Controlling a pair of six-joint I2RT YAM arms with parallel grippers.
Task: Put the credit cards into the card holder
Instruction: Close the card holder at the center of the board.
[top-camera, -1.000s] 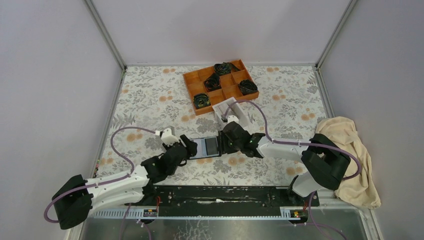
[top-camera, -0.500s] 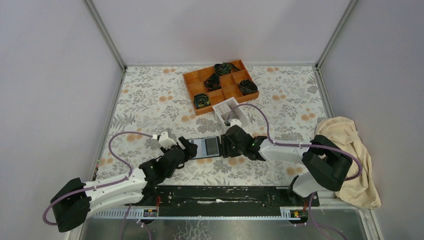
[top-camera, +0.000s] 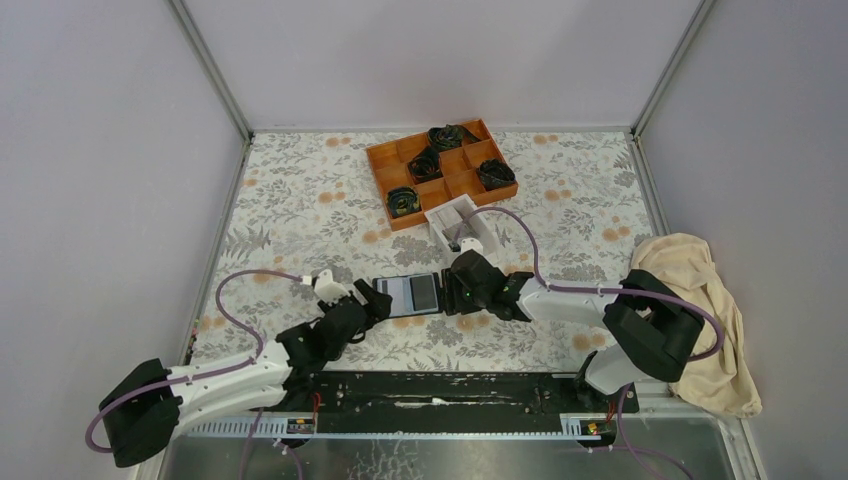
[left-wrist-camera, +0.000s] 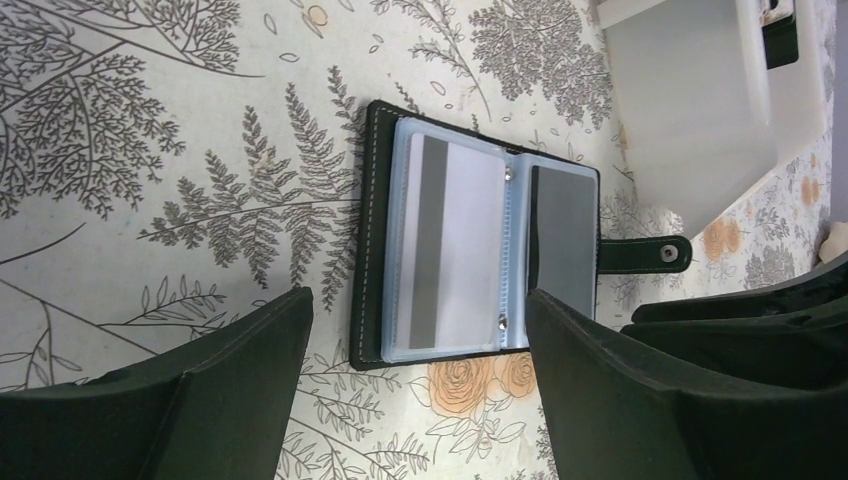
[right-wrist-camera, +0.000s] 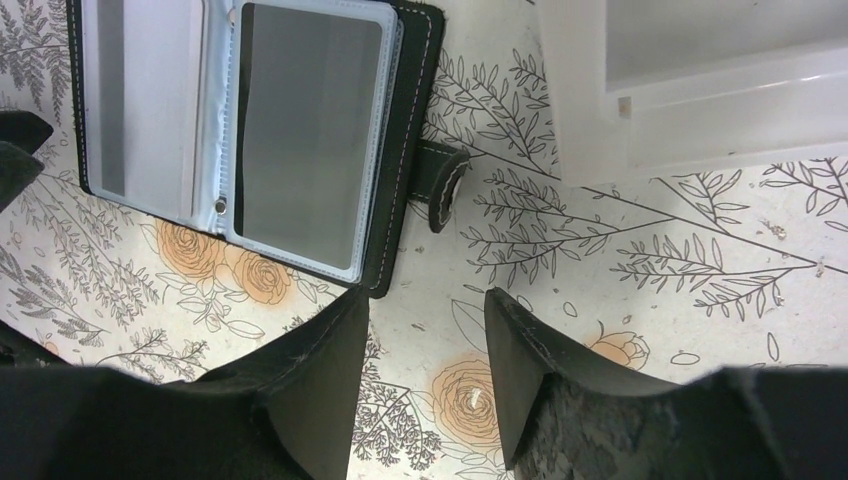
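The card holder (top-camera: 410, 294) lies open and flat on the floral cloth between my two grippers. Its clear sleeves hold credit cards: a pale one with a grey stripe (left-wrist-camera: 455, 250) and a grey one (left-wrist-camera: 562, 240). In the right wrist view the card holder (right-wrist-camera: 400, 150) shows the same two credit cards (right-wrist-camera: 300, 130), with its snap strap (right-wrist-camera: 440, 190) sticking out. My left gripper (top-camera: 376, 297) (left-wrist-camera: 420, 320) stands open just short of the holder's left edge, holding nothing. At the holder's right edge my right gripper (top-camera: 451, 291) (right-wrist-camera: 427, 305) is open and empty too.
A white open-top box (top-camera: 466, 229) (right-wrist-camera: 700, 90) stands just behind the right gripper. An orange compartment tray (top-camera: 468, 181) with dark coiled items sits farther back. A beige cloth (top-camera: 700, 310) lies heaped at the right edge.
My left gripper has opened wider and drawn back a little from the holder's left edge. The right gripper has opened slightly and slid a bit nearer. The holder stays put.
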